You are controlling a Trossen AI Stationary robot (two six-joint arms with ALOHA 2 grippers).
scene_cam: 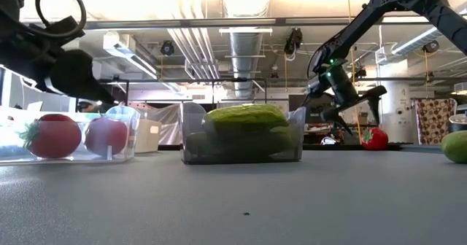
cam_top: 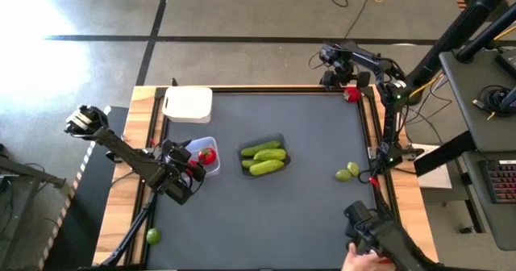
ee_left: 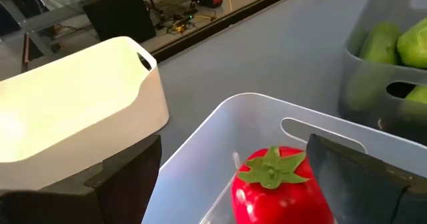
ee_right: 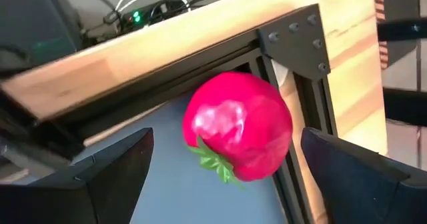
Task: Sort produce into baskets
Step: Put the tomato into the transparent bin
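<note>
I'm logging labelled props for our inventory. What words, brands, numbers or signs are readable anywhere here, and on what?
None: no readable text on the white basket, clear basket, dark basket or produce.
Background room: any signs there are too blurred to read.

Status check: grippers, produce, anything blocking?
Left gripper open over clear basket, red fruit inside. Right gripper open at far corner, straddling loose red fruit. Cucumbers binned; limes loose. Nothing blocking.
</note>
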